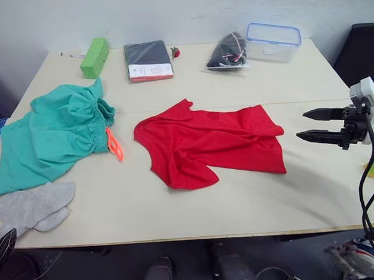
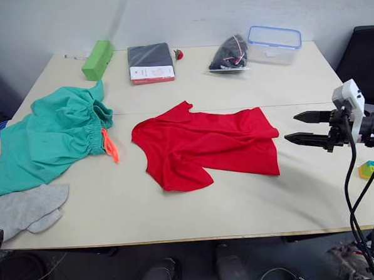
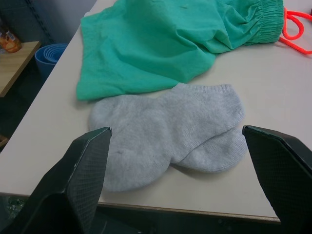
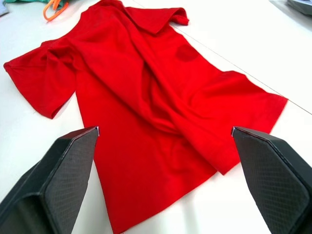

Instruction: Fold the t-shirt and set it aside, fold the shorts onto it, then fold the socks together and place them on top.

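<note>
- Three garments lie before us on a pale beige worktop (image 1: 197, 208) that stands against a light wall; along its far edge we see a green block (image 1: 95, 57), a dark folder (image 1: 148, 60), a black bag (image 1: 227, 52) and a clear box with a blue rim (image 1: 273, 41).
- Our right claw (image 1: 310, 125) hovers just beside the right edge of the t-shirt (image 1: 215, 145), fingers spread wide, holding nothing.
- Our left claw (image 3: 175, 161) hangs at the near left corner, wide open and empty, above the socks (image 1: 33, 206).
- We see the t-shirt crumpled mid-worktop, long axis left to right, neck toward the shorts (image 1: 52, 134).
- Those shorts lie at left, waistband and orange drawstring (image 1: 114, 145) facing the t-shirt; the socks overlap each other, touching the shorts' near hem.
</note>
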